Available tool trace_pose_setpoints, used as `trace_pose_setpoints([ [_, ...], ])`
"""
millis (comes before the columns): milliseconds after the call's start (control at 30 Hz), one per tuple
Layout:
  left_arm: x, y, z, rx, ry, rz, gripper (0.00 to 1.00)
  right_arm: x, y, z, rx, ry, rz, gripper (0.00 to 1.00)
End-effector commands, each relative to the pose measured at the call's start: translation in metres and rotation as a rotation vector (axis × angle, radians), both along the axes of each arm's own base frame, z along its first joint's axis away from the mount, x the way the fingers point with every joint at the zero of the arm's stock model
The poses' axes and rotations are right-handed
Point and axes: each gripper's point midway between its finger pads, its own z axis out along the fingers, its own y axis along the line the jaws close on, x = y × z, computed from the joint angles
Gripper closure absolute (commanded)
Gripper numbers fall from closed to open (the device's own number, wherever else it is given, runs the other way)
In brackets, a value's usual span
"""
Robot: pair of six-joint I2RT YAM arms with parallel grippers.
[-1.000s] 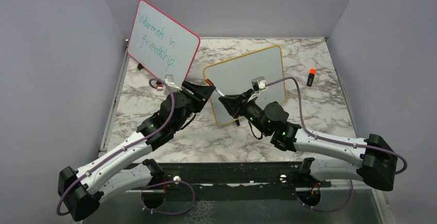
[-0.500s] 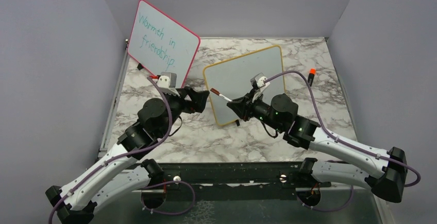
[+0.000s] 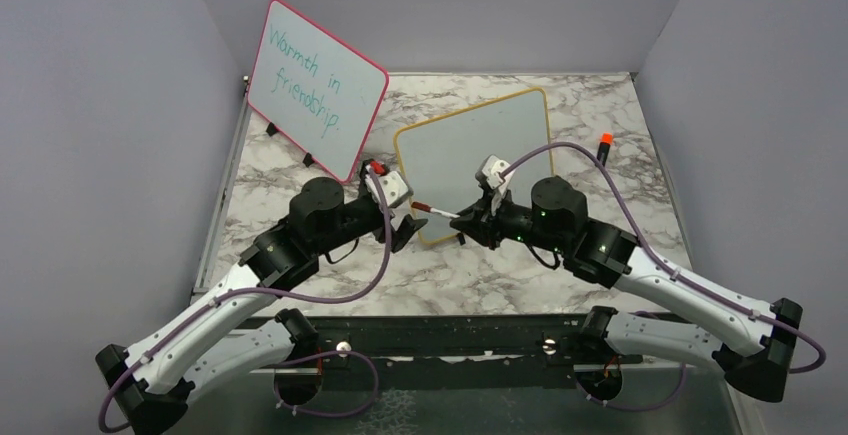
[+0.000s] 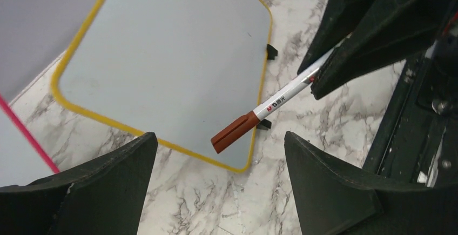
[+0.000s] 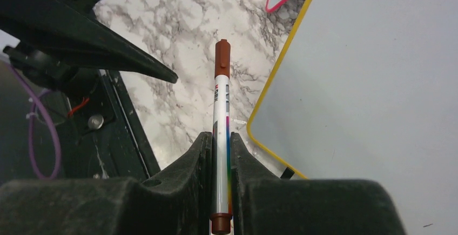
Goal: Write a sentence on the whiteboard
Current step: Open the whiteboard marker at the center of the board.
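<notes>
**Right gripper holds capped marker at the near-left corner of the yellow board; left gripper open**

The right gripper (image 3: pixel 466 218) is clamped on a white-barrelled marker pen with a brownish-red cap (image 3: pixel 430 210). In the right wrist view the barrel sits straight in the slot between the two black fingers (image 5: pixel 186 167). The cap is on and points away from the wrist, toward the left arm.

The left gripper (image 3: pixel 402 223) is spread wide and grasps nothing. In the left wrist view its two black fingers (image 4: pixel 92 189) stand well apart. The marker's capped end lies between them and further out, touching neither.

The rectangular whiteboard with the yellow-orange frame and rounded corners (image 3: pixel 480 150) sits on the grey-veined white marble tabletop (image 3: pixel 620 215). It is around mid-table and skewed to the table edges. Its face is a plain pale grey-white in all three views. Small black feet show at its near edge in the left wrist view.

The marker cap overlaps the board's near-left corner and frame. It does not touch the board but hangs well above it.

The pink-red-framed board with teal handwriting (image 3: pixel 315 80) stands tilted at the back left, just beside the yellow board's left side.

A small black object with an orange tip (image 3: pixel 604 147) lies on the marble right of the yellow board, apart from it.
</notes>
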Motion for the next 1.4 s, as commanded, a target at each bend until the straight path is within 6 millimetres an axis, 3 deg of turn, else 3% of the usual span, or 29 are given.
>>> trace_pose_setpoints([
  [0,-0.03,-0.023,-0.004,0.097,-0.07,-0.284,0.13,-0.017,-0.008,0.016,-0.028,-0.092,0.11,1.0],
  [200,-0.038,-0.032,-0.022,0.164,-0.041,-0.39,0.14,-0.028,-0.012,0.024,-0.018,-0.128,0.165,1.0],
  [367,-0.045,-0.042,-0.02,0.165,-0.034,-0.488,0.22,-0.033,-0.008,0.014,-0.04,-0.11,0.21,1.0],
  [667,-0.046,-0.031,-0.026,0.099,0.096,-0.645,0.4,-0.032,-0.006,0.011,-0.024,-0.121,0.211,1.0],
  [933,-0.052,-0.033,-0.025,0.08,0.111,-0.69,0.47,-0.034,0.002,0.009,-0.011,-0.106,0.237,0.99],
  [1100,-0.052,-0.034,-0.03,0.08,0.135,-0.698,0.57,-0.034,0.006,0.007,-0.004,-0.098,0.246,1.0],
  [1233,-0.053,-0.033,-0.034,0.085,0.139,-0.693,0.77,-0.033,0.006,0.01,0.016,-0.102,0.237,1.0],
  [1367,-0.052,-0.031,-0.037,0.094,0.135,-0.677,0.89,-0.037,0.009,0.01,0.037,-0.084,0.26,1.0],
])
